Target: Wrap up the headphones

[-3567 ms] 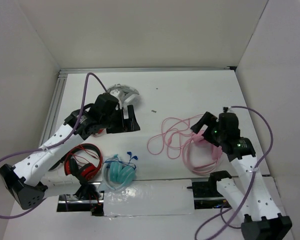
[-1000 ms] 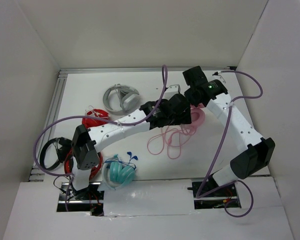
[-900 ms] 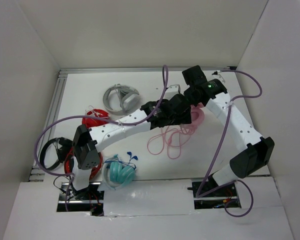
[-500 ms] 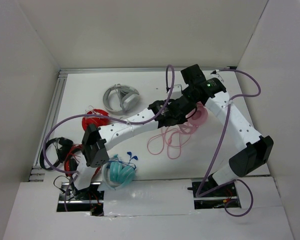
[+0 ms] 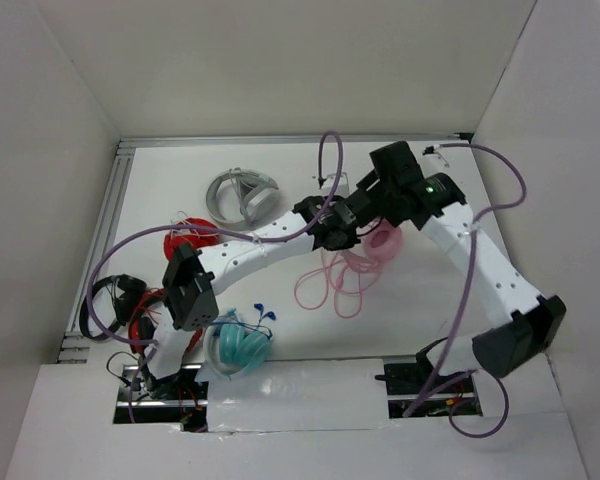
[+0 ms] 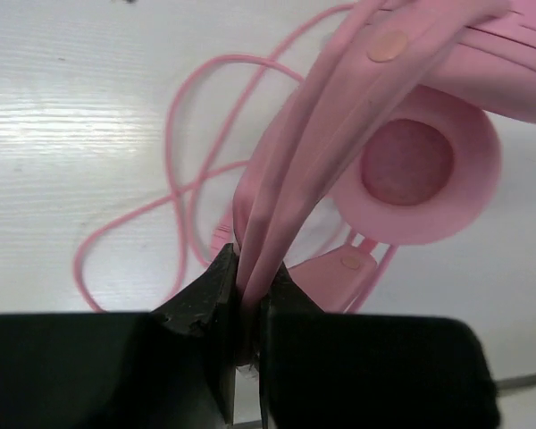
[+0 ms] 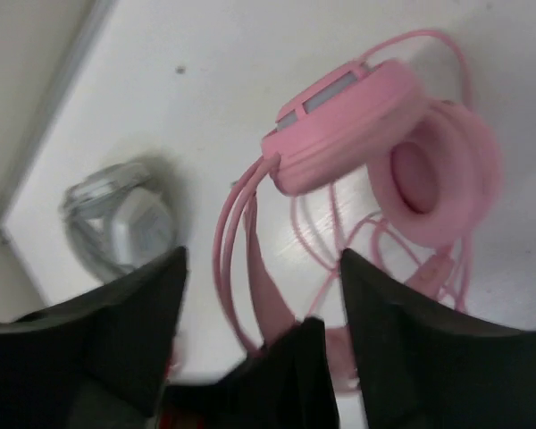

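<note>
Left tool [image 6: 248, 295] clamped on the smooth, flat band of the pink headphones [image 6: 420, 165].
My right tool [image 7: 261, 268] gapes wide near their round padded cups.

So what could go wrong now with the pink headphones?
The left gripper pinches only the thin headband, so the headphones could slip or twist out. The cable lies in loose loops and might tangle or snag.
</note>
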`<control>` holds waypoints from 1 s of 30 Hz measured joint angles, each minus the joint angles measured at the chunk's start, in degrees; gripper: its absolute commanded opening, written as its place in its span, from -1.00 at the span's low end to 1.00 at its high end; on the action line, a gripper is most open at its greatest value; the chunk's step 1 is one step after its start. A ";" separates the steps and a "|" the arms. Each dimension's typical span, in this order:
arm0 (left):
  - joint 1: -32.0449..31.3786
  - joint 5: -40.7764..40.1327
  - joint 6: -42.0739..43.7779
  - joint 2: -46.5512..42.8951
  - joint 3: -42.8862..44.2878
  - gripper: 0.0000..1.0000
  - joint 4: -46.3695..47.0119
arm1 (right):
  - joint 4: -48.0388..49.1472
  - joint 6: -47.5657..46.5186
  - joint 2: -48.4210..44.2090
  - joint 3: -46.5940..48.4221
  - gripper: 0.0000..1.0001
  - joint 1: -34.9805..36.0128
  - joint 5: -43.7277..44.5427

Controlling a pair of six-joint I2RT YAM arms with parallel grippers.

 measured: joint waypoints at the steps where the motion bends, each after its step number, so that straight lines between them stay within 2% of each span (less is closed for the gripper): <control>1: 1.22 0.57 0.15 0.00 -0.85 -1.00 -0.39 | 0.76 -1.97 -2.45 -0.76 0.73 0.20 -0.22; 5: 6.25 0.66 2.64 -0.02 -4.20 -1.00 -2.10 | 6.14 -10.14 -13.27 -1.92 0.98 0.44 -1.86; 8: 9.97 1.09 5.86 -0.85 -5.90 -1.00 -0.63 | 9.86 -16.79 -20.92 -1.90 0.99 0.44 -2.23; 12: 12.11 2.58 15.58 -7.28 -11.23 -1.00 6.62 | 14.53 -24.68 -29.90 -4.87 0.99 0.44 -0.92; 17: 13.53 8.02 28.48 -19.37 -15.02 -1.00 16.24 | 16.74 -29.88 -40.35 -15.34 0.99 0.37 2.71; 23: 13.92 14.73 39.10 -30.34 -14.64 -1.00 28.22 | 20.90 -36.28 -44.02 -28.59 0.99 0.37 -0.48; 30: 13.94 17.29 44.87 -34.93 -12.81 -1.00 31.43 | 39.76 -49.57 -50.49 -52.19 0.99 0.26 -4.94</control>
